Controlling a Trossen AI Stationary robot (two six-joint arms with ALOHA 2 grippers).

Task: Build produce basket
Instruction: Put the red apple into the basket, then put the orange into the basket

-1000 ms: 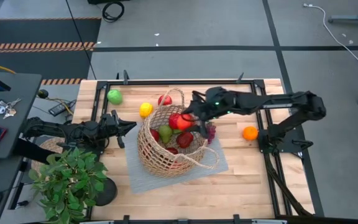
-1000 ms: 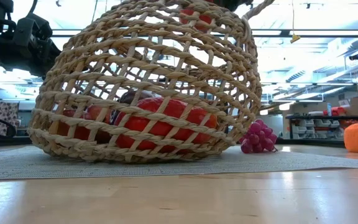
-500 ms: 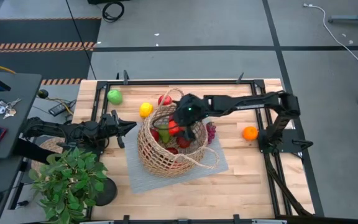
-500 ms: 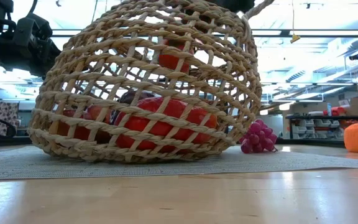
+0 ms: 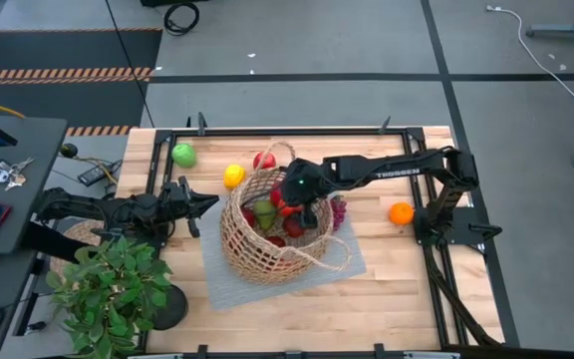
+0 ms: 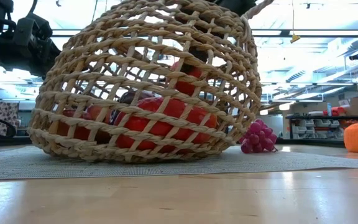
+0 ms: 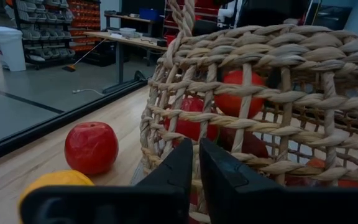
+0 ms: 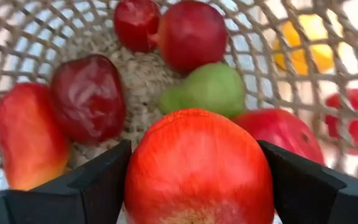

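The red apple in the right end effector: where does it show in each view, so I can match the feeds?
High view: red apple inside the basket, under the right end effector.
Low view: seen through the weave, upper middle.
Left wrist view: probably the red fruit behind the weave; not certain.
Right wrist view: fills the centre, between the fingers.
Shared landmark: the basket's woven wall.

Right gripper (image 5: 289, 199) with apple (image 8: 199, 165) covers part of the basket (image 5: 267, 261) mouth; bare table (image 5: 387, 299) lies open nearby.
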